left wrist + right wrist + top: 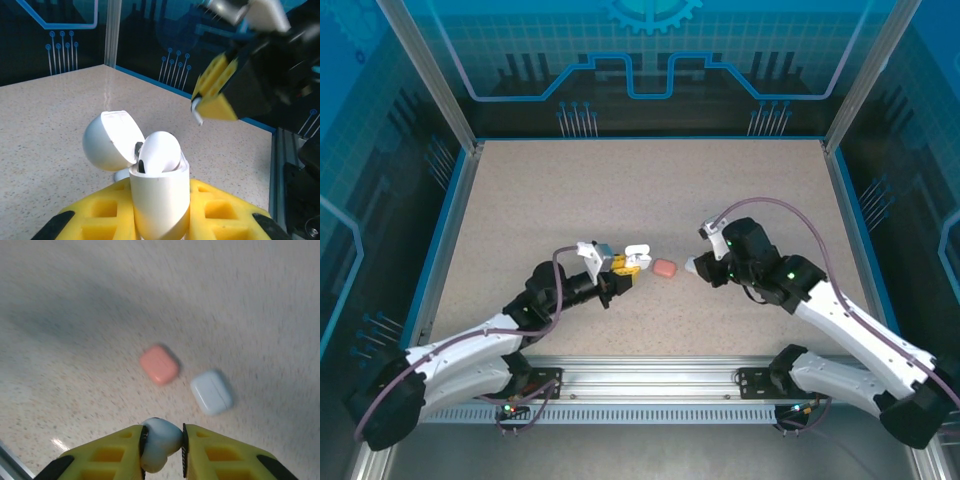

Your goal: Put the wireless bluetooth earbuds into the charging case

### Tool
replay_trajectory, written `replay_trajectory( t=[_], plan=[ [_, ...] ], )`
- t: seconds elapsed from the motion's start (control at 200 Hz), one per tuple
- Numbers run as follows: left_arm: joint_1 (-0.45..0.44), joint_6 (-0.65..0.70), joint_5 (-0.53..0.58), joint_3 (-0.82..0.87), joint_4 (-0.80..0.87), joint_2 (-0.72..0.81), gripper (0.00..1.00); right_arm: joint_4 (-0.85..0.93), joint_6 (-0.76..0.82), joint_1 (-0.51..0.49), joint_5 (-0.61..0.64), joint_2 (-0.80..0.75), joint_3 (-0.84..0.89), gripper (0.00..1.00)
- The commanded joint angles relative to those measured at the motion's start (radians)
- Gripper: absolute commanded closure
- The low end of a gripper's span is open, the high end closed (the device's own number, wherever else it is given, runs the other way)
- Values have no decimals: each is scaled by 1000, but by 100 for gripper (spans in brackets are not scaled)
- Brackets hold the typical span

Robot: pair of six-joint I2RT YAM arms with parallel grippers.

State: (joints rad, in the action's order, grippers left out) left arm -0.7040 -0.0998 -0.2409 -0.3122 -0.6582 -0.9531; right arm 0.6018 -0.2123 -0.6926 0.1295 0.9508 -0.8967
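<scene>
Half lined up tbh. Got left gripper (628,265) clamped on open charging case (160,200), right gripper (163,440) pinching white earbud (159,446). Needs carrying leftward over pink case (159,364).

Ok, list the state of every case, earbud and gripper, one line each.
held white case: lid open, upright
seated earbud: poking up from that case
salmon case: shut, lying flat
loose white case: shut, lying flat
gripped earbud: held, not yet in a case
left gripper: shut on the held white case
right gripper: shut on the gripped earbud
</scene>
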Motion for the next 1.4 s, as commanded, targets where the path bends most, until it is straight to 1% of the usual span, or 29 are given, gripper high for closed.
replay_trajectory(
  t=[0.0,0.13,0.27,0.405,0.53,0.705,0.981,1.396],
  plan=[
    [-9,-48,-64,-62,-87,-43,100,-79,132,-64,52,-52,-47,74],
    [-19,-58,-81,-83,-104,-83,100,-119,210,-139,104,-63,-71,74],
    [-29,-72,-91,-95,-127,-102,100,-183,248,-209,159,-57,-60,74],
    [-37,-77,-98,-99,-144,-111,100,-244,262,-251,176,-38,-53,74],
    [-40,-74,-95,-100,-147,-113,100,-263,276,-285,197,0,-65,74],
    [-45,-71,-92,-96,-151,-104,100,-274,282,-297,217,39,-73,74],
    [-46,-60,-89,-91,-152,-94,100,-258,278,-298,253,55,-70,74],
    [-49,-55,-80,-85,-150,-81,100,-236,266,-299,242,74,-68,74]
  ],
)
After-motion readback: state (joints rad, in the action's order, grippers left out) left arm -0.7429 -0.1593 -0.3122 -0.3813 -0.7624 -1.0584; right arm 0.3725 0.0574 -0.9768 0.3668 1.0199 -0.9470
